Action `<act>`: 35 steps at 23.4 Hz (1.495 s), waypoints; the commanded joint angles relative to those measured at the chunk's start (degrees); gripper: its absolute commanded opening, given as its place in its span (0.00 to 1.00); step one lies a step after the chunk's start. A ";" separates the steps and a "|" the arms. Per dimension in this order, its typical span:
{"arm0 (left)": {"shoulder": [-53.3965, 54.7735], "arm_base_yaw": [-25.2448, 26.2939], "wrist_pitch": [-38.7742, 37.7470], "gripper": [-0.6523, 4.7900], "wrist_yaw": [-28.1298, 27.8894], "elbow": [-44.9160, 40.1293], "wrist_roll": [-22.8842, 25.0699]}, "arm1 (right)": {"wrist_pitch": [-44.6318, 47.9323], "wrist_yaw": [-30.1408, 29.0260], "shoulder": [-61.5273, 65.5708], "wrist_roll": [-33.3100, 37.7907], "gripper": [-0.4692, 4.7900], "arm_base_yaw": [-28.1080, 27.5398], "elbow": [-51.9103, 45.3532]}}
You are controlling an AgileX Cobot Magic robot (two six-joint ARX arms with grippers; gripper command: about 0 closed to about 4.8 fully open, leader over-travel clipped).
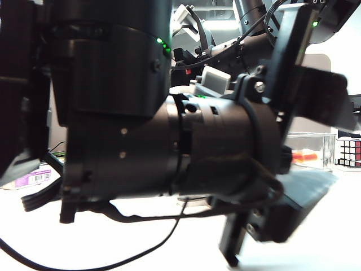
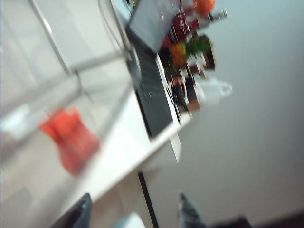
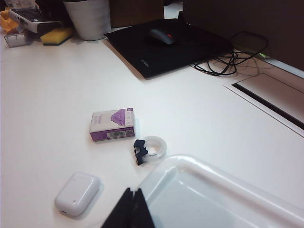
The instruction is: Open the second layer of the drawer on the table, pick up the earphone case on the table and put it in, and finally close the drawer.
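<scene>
Exterior view: mostly blocked by a dark arm (image 1: 169, 141) close to the lens. Behind it, toward the right, a glimpse of the smoky drawer (image 1: 307, 148) with an orange handle (image 1: 304, 156) on the white table (image 1: 316, 237). Impossible to tell from here which layer that handle belongs to, or whether any layer is pulled out. Beside it, a puzzle cube (image 1: 350, 151); at the far left, a corner of a purple box (image 1: 32, 178). No earphone case in sight here.

Left wrist view: heavily blurred. Close up against the translucent drawer wall, with an orange handle (image 2: 66, 137) showing through it. Left tool (image 2: 135, 213) released, dark fingertips (image 2: 78, 213) standing apart, nothing seen clamped between them and not touching the handle. Opening step probably just under way or about to start; cannot tell more through the blur.

Right wrist view: sharp. Earphone case (image 3: 77, 194) lying on the table (image 3: 57, 85), near the purple box (image 3: 112, 124) and a tape roll (image 3: 151, 147), just beside the white top of the drawer unit. So not yet picked up, not yet put in; closing the drawer also left to do. Right tool (image 3: 130, 211) clenched, fingers pressed together into one dark wedge, empty, hovering near the case but apart from it.
</scene>
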 commanded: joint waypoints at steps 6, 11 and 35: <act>-10.91 -0.24 1.11 0.60 7.74 -0.57 9.49 | -6.56 0.90 1.09 0.63 0.08 0.04 -0.70; -20.68 -0.04 -3.63 0.45 6.54 -7.93 13.79 | -6.10 0.90 0.90 0.63 0.08 0.02 -0.42; -98.25 24.00 -84.59 0.12 -28.50 -20.20 55.39 | -50.47 0.15 -25.59 -6.16 0.08 1.38 -0.55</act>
